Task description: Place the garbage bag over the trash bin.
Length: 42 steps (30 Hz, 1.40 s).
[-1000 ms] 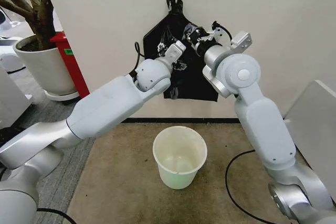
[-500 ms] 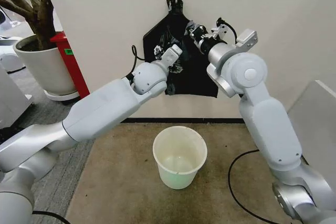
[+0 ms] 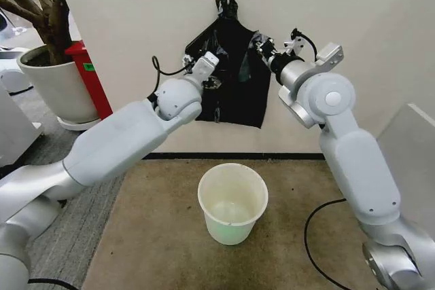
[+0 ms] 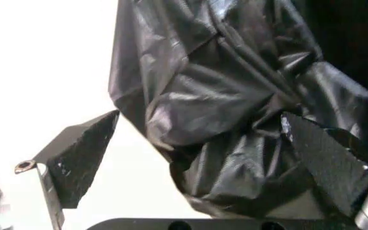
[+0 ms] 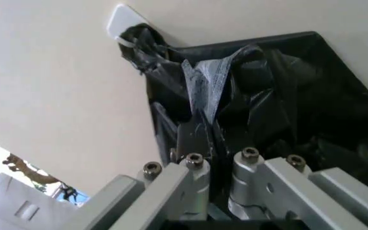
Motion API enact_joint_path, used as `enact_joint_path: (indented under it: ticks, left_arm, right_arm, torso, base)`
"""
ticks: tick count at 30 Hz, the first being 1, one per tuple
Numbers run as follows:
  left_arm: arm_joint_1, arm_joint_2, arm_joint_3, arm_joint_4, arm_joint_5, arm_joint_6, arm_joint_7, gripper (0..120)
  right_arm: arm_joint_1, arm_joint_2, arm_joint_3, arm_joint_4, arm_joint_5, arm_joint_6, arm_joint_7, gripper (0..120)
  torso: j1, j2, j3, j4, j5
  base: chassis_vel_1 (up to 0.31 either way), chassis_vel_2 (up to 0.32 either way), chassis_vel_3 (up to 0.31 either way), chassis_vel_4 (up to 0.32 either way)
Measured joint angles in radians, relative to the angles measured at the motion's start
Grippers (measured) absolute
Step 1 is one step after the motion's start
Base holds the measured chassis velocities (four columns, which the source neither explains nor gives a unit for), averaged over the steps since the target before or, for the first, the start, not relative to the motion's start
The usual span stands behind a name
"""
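Observation:
The garbage bag (image 3: 234, 100) is thin, wrinkly black plastic hanging against the wall from a knotted black bundle (image 3: 226, 6) on a white hook. My right gripper (image 3: 257, 41) is at the plastic's upper right edge. In the right wrist view that gripper (image 5: 203, 128) is shut on a fold of the bag (image 5: 280, 96), and the fold is stretched pale. My left gripper (image 3: 215, 76) is at the bag's left side. Its jaws (image 4: 200, 117) stand wide open with bunched bag plastic (image 4: 235, 96) between them. The cream-white trash bin (image 3: 232, 202) stands upright on the floor below, mouth open.
A big white plant pot with a tree (image 3: 58, 86) and a red box (image 3: 92, 76) stand at the left by the wall. A grey panel (image 3: 408, 154) rises at the right. A black cable (image 3: 319, 236) lies on the brown floor mat (image 3: 156, 236) right of the bin.
The two grippers have moved apart, the left one to the left and the right one to the right. The black plastic between them has spread wider.

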State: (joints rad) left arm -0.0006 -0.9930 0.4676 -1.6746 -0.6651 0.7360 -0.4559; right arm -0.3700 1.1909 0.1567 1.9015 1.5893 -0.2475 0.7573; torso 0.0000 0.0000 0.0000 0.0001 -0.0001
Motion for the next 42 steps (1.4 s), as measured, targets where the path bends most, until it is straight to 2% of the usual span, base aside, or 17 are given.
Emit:
enact_joint_path:
  ticks: [7,14,18,29,42]
  left_arm:
    - [0.008,0.031,-0.007,-0.056,-0.008,0.000,-0.017,100]
    - [-0.015,-0.016,-0.003,-0.101,-0.082,-0.001,-0.059,100]
    - [-0.032,-0.071,0.011,-0.051,-0.097,-0.001,-0.070,100]
    - [-0.030,-0.139,0.030,0.058,-0.081,-0.001,-0.064,100]
    - [-0.017,-0.155,0.042,0.099,-0.073,-0.001,-0.076,100]
  right_arm:
    - [-0.016,0.001,0.001,-0.011,-0.022,-0.004,-0.010,0]
    - [-0.012,0.002,-0.004,-0.005,-0.025,-0.008,-0.010,0]
    - [-0.007,0.002,-0.008,-0.002,-0.024,-0.008,-0.011,0]
    - [-0.012,0.001,-0.019,0.008,-0.022,-0.007,-0.013,0]
    - [-0.014,0.006,-0.030,0.018,-0.022,-0.001,-0.004,0]
  torso:
    - [0.000,0.000,0.000,0.0000,0.0000]
    - [0.000,0.000,0.000,-0.0003,0.0003]
    - [0.000,0.000,0.000,-0.0003,0.0003]
    - [0.000,0.000,0.000,-0.0002,0.0002]
    - [0.000,0.000,0.000,-0.0001,0.0001]
  base:
    - [0.000,0.000,0.000,0.000]
    - [0.000,0.000,0.000,0.000]
    - [0.000,0.000,0.000,0.000]
    - [0.000,0.000,0.000,0.000]
    - [0.000,0.000,0.000,0.000]
